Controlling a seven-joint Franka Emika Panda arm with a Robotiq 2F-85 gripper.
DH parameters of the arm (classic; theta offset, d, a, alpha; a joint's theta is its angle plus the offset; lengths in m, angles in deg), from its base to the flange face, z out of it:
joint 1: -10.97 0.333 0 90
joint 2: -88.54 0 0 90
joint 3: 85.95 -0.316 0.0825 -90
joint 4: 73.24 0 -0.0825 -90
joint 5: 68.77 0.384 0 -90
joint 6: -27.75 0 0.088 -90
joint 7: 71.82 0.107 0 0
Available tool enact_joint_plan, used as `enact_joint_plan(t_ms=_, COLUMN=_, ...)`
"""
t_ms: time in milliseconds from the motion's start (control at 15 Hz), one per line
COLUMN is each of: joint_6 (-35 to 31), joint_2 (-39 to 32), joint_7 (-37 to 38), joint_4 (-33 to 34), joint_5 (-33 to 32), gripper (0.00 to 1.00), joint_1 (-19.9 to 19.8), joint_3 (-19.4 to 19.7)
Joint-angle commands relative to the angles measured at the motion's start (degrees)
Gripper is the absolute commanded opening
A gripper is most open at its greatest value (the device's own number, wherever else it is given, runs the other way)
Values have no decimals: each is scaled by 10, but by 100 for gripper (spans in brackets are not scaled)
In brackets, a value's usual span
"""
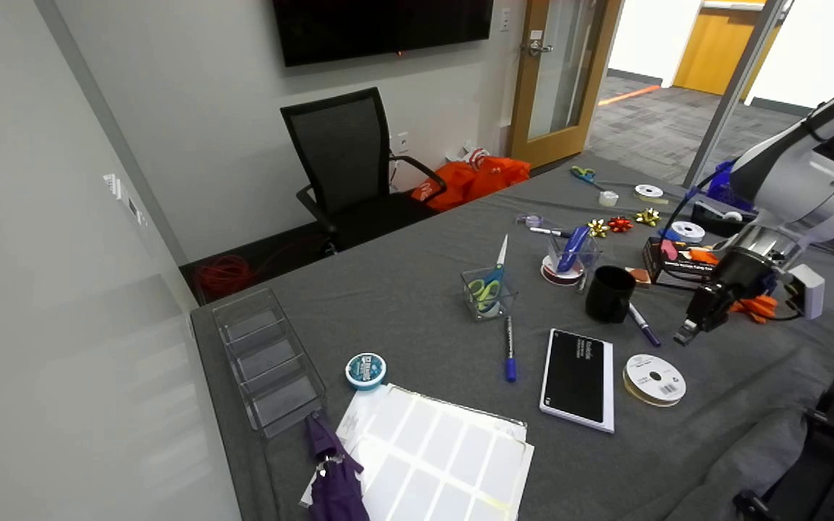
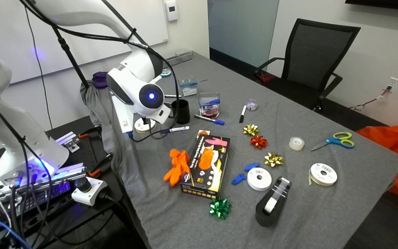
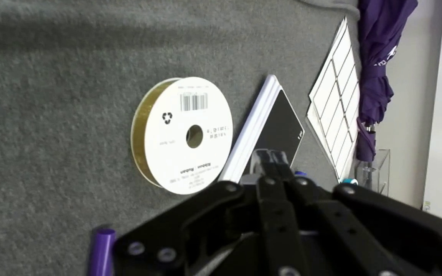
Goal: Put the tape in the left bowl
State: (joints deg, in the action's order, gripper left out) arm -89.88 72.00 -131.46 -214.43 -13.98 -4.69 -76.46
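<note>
the tape [image 3: 180, 136] lies flat on the desk [image 1: 417, 318], just beside the notebook [image 1: 578, 376] – i take it to be this white-faced roll with gold ribbon round its core. it looks light: two thin discs, perhaps card or plastic, stiff enough for a moderate squeeze but likely to flex if pinched hard at one edge. the printed face may be slick, and the ribbon's loose end, if there is one, could trail. i would grip across the outer rims, on opposite sides and low enough to catch both discs, keeping clear of the narrow gap by the notebook. if the roll proves too wide for that, one tip in the centre hole is the fallback.

the pincer [image 3: 270, 156] is clenched on nothing, tips together in the air near the roll but apart from it, so it needs to spread first. the purple marker [image 3: 103, 251] lies near too, then the black cup [image 1: 610, 293]. farther off stands the left bowl [image 1: 505, 304] – by my reading the clear square-sided one. green-handled scissors [image 1: 495, 275] stand in it and could stop the roll settling flat.
</note>
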Motion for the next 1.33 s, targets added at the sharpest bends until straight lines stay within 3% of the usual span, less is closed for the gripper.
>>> enact_joint_plan(t_ms=0, joint_6=0, joint_2=45, joint_7=2, joint_4=-26, joint_5=7, gripper=0, joint_1=6, joint_3=3)
enact_joint_plan(t_ms=467, joint_6=-122, joint_2=59, joint_7=3, joint_4=-40, joint_5=-6, gripper=0, joint_1=29, joint_3=1)
enact_joint_plan(t_ms=533, joint_6=-140, joint_2=61, joint_7=7, joint_4=-44, joint_5=-13, gripper=26, joint_1=33, joint_3=1)
enact_joint_plan(t_ms=667, joint_6=-168, joint_2=63, joint_7=18, joint_4=-47, joint_5=-27, gripper=32, joint_1=39, joint_3=0)
enact_joint_plan(t_ms=1000, joint_6=-196, joint_2=42, joint_7=43, joint_4=-49, joint_5=-86, gripper=68, joint_1=43, joint_3=-8)
enact_joint_plan(t_ms=1267, joint_6=-181, joint_2=20, joint_7=30, joint_4=-50, joint_5=-76, gripper=96, joint_1=38, joint_3=-23)
